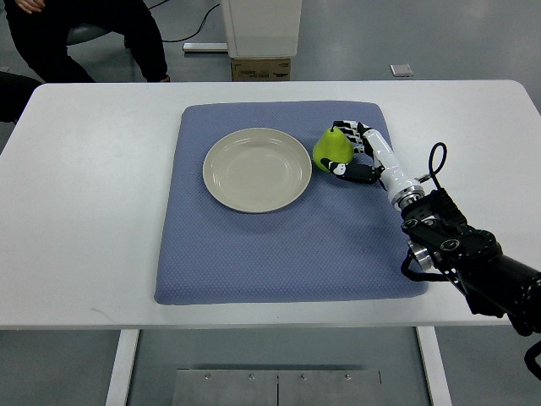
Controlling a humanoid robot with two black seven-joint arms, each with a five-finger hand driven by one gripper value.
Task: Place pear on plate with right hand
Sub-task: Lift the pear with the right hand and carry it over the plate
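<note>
A green pear (330, 149) stands on the blue mat (279, 245), just right of the beige plate (257, 169) and apart from its rim. My right hand (351, 152) comes in from the lower right and its black-and-white fingers (348, 172) are curled around the pear's right side, touching it. The pear rests on the mat. The plate holds nothing. The left arm does not show.
The mat lies on a white table (84, 211). A person in dark clothes sits past the far left edge (76, 38). A white machine base (260, 30) and a cardboard box (260, 68) stand on the floor behind the table.
</note>
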